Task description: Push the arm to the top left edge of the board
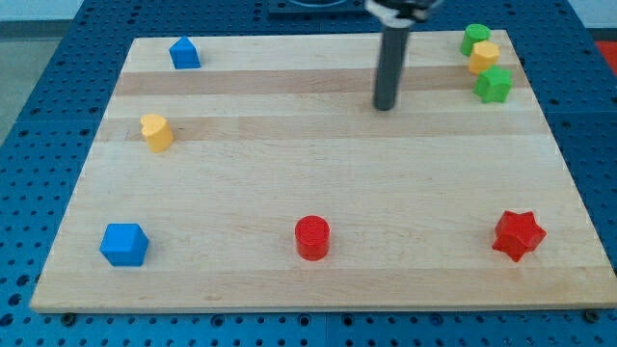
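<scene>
My tip (386,106) rests on the wooden board (318,173) in the upper middle-right, touching no block. A blue house-shaped block (184,53) sits near the top left corner, far to the left of my tip. A yellow block (156,132) lies at the left side. A blue cube (124,244) is at the bottom left. A red cylinder (312,237) is at the bottom middle, and a red star (519,234) at the bottom right.
At the top right corner a green block (473,39), a yellow block (484,57) and a second green block (494,85) stand close together. A blue perforated table (39,116) surrounds the board.
</scene>
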